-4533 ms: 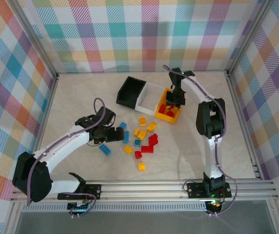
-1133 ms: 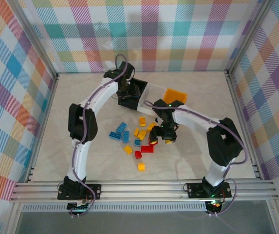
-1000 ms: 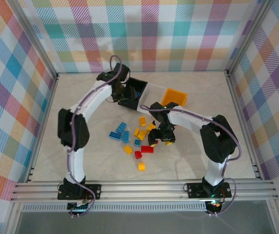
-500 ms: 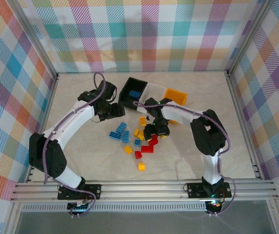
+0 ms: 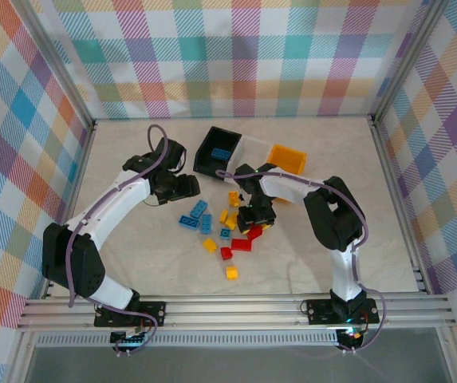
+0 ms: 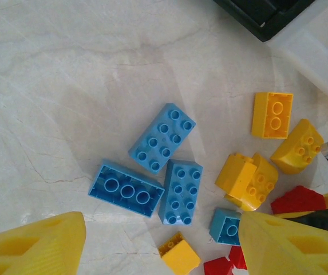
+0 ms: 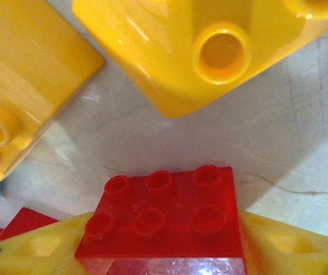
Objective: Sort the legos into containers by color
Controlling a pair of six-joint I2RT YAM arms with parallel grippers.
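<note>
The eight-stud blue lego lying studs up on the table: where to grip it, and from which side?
From straight above, jaws on the two long sides of the blue lego. It lies flat and slanted; both long sides face bare table, and one short end is crowded by two other blue legos.

**Twin white-and-black arms with yellow fingers**

The left arm (image 5: 108, 211) and right arm (image 5: 292, 186) share one build: glossy white tubular links between bulky black joint housings (image 5: 62, 259). A thin purple-grey cable (image 5: 155, 128) loops clear of each arm's casing and runs along it. Each arm rises from a black base (image 5: 333, 308), and a small green light (image 5: 348, 321) glows below the right one. The left gripper (image 5: 187, 187) and right gripper (image 5: 252, 217) have black bodies and bright yellow fingers (image 6: 32, 246). These are wedge-shaped and finely ribbed, with shallow recessed pockets.
</note>
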